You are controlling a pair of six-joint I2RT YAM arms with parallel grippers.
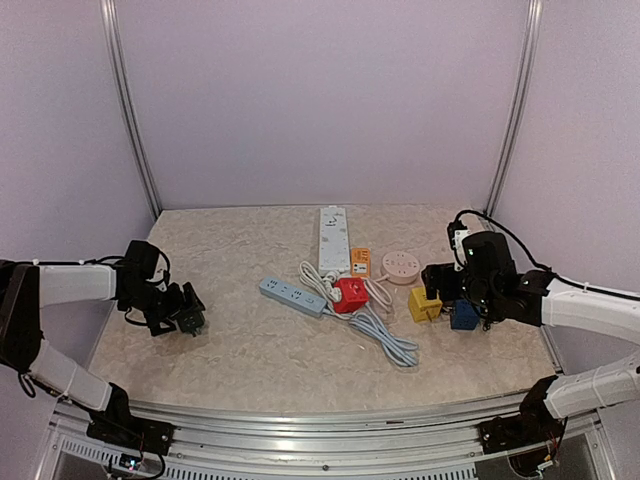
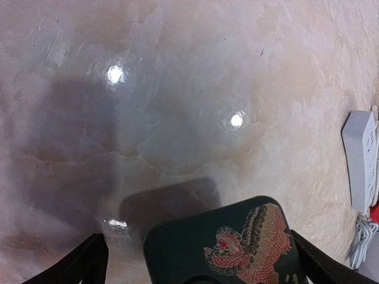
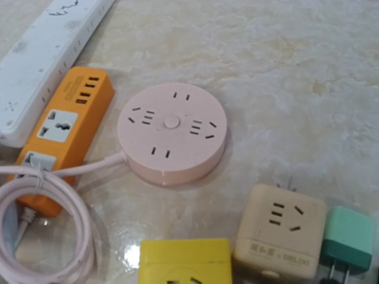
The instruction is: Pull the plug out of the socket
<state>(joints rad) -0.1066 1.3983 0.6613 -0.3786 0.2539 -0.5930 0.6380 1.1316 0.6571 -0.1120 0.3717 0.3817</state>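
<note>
A: Surface first, top view?
B: Marbled table (image 1: 250, 350), lilac walls, with wide bare room on the left. Left gripper (image 1: 188, 314) sits near the left edge around the dark green plug (image 1: 192, 323), well apart from the grey-blue strip (image 1: 293, 295). Right gripper (image 1: 445, 292) is beside the yellow cube (image 1: 424, 304).
A: Left wrist?
B: Jaws spread, plug between the fingers (image 2: 83, 266) — gap on one side.
A: Right wrist?
B: Its fingers are out of frame — spread wide, nothing held. Pink round socket (image 3: 172, 133) lies just beside the orange strip (image 3: 62, 127).
</note>
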